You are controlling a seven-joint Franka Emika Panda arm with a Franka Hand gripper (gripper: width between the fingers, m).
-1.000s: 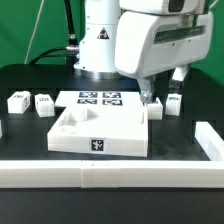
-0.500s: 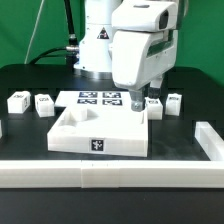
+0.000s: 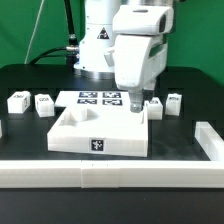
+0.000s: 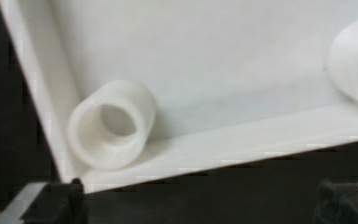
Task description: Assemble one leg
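The large white panel [image 3: 100, 137] lies in the middle of the table, its tag facing the front. My gripper [image 3: 135, 101] hangs open and empty just above the panel's far corner on the exterior view's right. In the wrist view the panel's rim and a round corner socket [image 4: 114, 125] fill the picture, with a second socket [image 4: 357, 60] at the edge; my gripper [image 4: 202, 205] has its fingertips spread wide with nothing between them. Two small white legs [image 3: 155, 108] [image 3: 175, 100] stand on the exterior view's right of the panel, and two more [image 3: 17, 100] [image 3: 44, 103] on its left.
The marker board [image 3: 100, 99] lies flat behind the panel. A white rail [image 3: 100, 171] runs along the table's front and up the exterior view's right side [image 3: 209, 140]. The robot's base [image 3: 100, 50] stands behind the board.
My gripper has moved toward the exterior view's left, from beside the two legs on that view's right to over the panel's far corner, and come down a little. The parts have not moved.
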